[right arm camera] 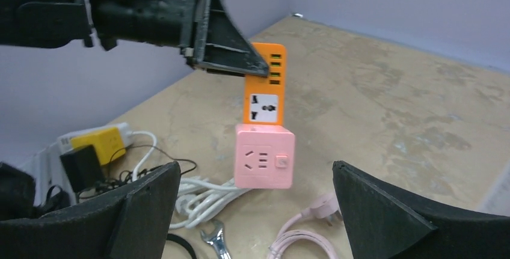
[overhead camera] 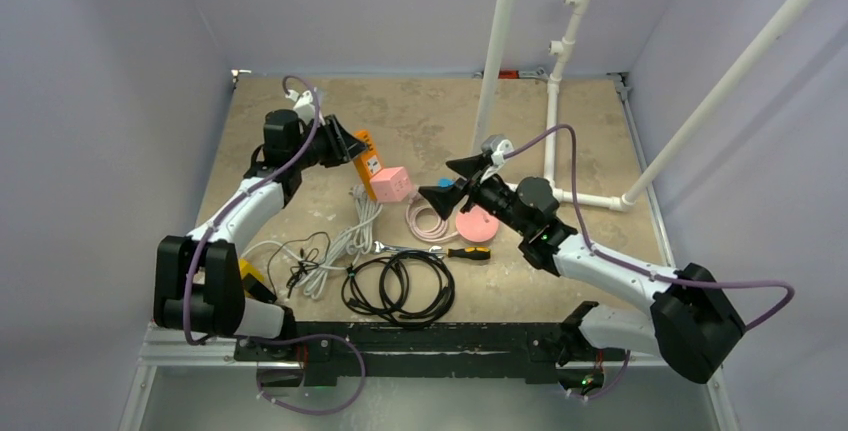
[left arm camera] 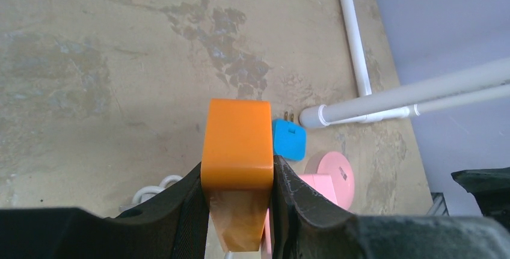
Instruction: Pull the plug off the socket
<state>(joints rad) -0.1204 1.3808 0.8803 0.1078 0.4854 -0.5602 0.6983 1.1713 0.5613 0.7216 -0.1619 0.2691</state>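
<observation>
An orange power strip (overhead camera: pixel 368 159) is held off the table in my left gripper (overhead camera: pixel 345 146), which is shut on its sides (left arm camera: pixel 237 145). A pink cube plug adaptor (overhead camera: pixel 392 183) hangs attached to the strip's lower end. In the right wrist view the strip (right arm camera: pixel 264 94) stands upright with the pink cube (right arm camera: pixel 264 157) below it. My right gripper (overhead camera: pixel 436 179) is open and empty, its jaws wide apart facing the cube and short of it (right arm camera: pixel 255 169).
Below the cube lie white cables (overhead camera: pixel 345 241), a wrench (right arm camera: pixel 216 238) and a pink cable with plug (overhead camera: pixel 425 221). A pink disc (overhead camera: pixel 476 223), a blue plug (left arm camera: pixel 288 139), a screwdriver (overhead camera: pixel 468 252), a black cable coil (overhead camera: pixel 400 286) and white pipes (overhead camera: pixel 497 41) are nearby.
</observation>
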